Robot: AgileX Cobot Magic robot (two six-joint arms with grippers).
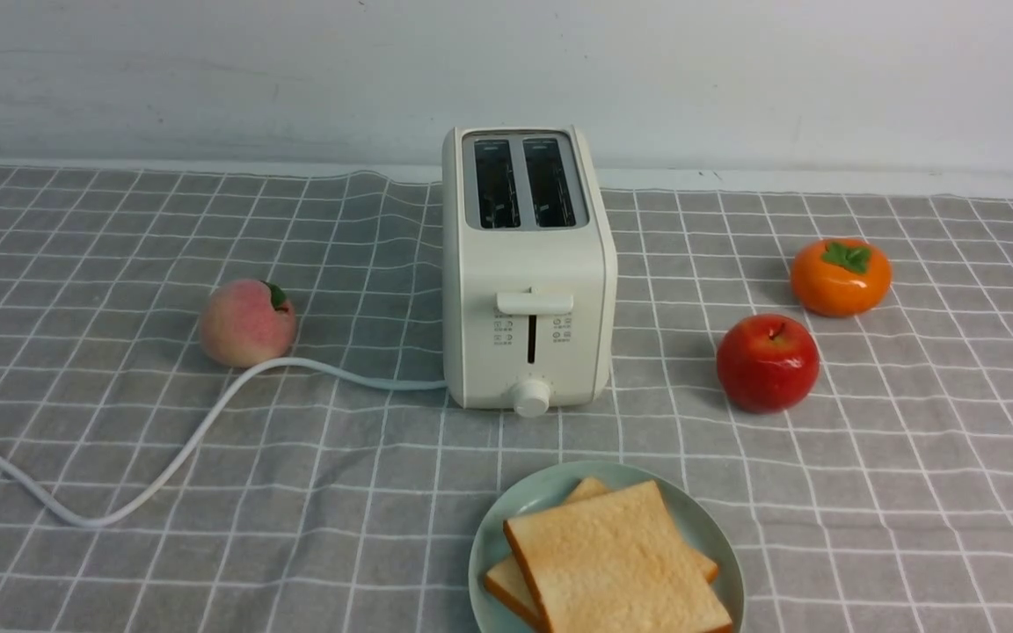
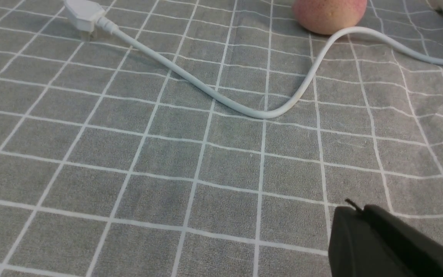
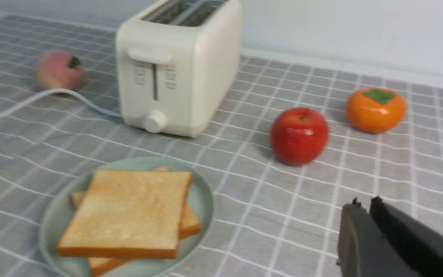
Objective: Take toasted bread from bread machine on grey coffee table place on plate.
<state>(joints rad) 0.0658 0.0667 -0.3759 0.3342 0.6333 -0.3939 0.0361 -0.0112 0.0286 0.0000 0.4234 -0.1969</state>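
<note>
Two slices of toasted bread (image 1: 616,558) lie stacked on the mint-green plate (image 1: 717,536) at the front of the grey coffee table (image 1: 911,492); they also show in the right wrist view (image 3: 129,211) on the plate (image 3: 202,200). The cream bread machine (image 1: 528,272) stands behind the plate, both slots empty, lever up. It also shows in the right wrist view (image 3: 179,69). Neither arm shows in the front view. My left gripper (image 2: 356,209) is shut and empty above bare cloth. My right gripper (image 3: 364,203) is shut and empty, to the right of the plate.
A peach (image 1: 247,323) lies left of the toaster, with the white cord (image 1: 172,457) curving past it to a plug (image 2: 81,13). A red apple (image 1: 768,362) and an orange persimmon (image 1: 841,277) sit to the right. A white wall runs behind.
</note>
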